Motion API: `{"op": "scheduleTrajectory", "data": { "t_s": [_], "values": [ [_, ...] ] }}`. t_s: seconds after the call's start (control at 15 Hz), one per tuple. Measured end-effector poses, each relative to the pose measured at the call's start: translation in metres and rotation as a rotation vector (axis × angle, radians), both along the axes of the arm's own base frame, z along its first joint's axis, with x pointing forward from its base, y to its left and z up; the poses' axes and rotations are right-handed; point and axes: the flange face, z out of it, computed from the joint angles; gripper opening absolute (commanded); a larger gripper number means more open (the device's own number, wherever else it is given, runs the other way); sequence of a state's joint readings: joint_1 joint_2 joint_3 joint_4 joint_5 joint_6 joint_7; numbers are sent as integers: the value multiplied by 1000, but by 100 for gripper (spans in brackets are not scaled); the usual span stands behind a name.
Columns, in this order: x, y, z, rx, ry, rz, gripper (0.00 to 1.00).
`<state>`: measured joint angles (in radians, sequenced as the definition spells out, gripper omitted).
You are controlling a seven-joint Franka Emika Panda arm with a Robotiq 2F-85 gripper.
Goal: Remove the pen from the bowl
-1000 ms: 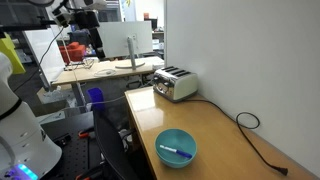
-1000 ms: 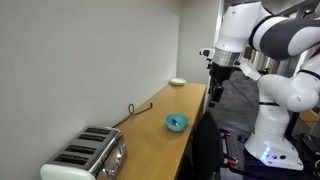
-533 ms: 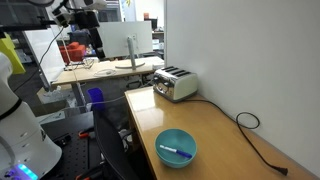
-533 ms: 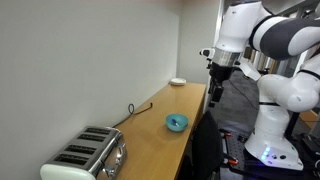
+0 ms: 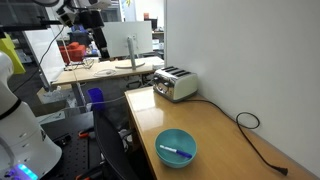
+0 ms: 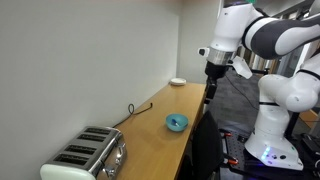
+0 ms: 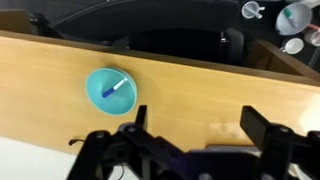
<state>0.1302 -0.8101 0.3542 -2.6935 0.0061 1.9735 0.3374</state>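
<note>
The teal-blue bowl [image 5: 176, 147] sits on the wooden table near its front edge, and it also shows in an exterior view [image 6: 176, 123] and in the wrist view [image 7: 111, 90]. The pen [image 5: 177, 153], dark blue with a whitish end, lies inside the bowl; in the wrist view it [image 7: 115, 88] lies slanted across the bowl. My gripper [image 6: 212, 82] hangs high above the table, well apart from the bowl. In the wrist view its fingers [image 7: 197, 120] are spread wide with nothing between them.
A silver toaster [image 5: 175, 83] stands at the table's far end, also seen in an exterior view [image 6: 88, 155]. A black cable [image 5: 258, 137] runs along the wall side. A small white dish [image 6: 177, 82] lies at the table's other end. A white wall borders the table.
The gripper has shifted slightly towards the table in the exterior view. The bowl and pen have not moved.
</note>
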Motion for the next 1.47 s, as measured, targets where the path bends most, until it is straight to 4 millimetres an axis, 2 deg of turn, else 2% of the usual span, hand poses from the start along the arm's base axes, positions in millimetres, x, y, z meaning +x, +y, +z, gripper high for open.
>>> {"op": "scheduleTrajectory", "data": {
  "t_s": [0.2, 0.33, 0.67, 1.07, 1.47],
  "values": [
    [31, -29, -5, 14, -10, -77, 100],
    [57, -55, -17, 49, -7, -167, 100],
    [107, -109, -75, 146, -23, -444, 100],
    [133, -156, -155, 203, 48, -648, 100],
    [154, -211, -215, 216, 132, -779, 100]
  ]
}}
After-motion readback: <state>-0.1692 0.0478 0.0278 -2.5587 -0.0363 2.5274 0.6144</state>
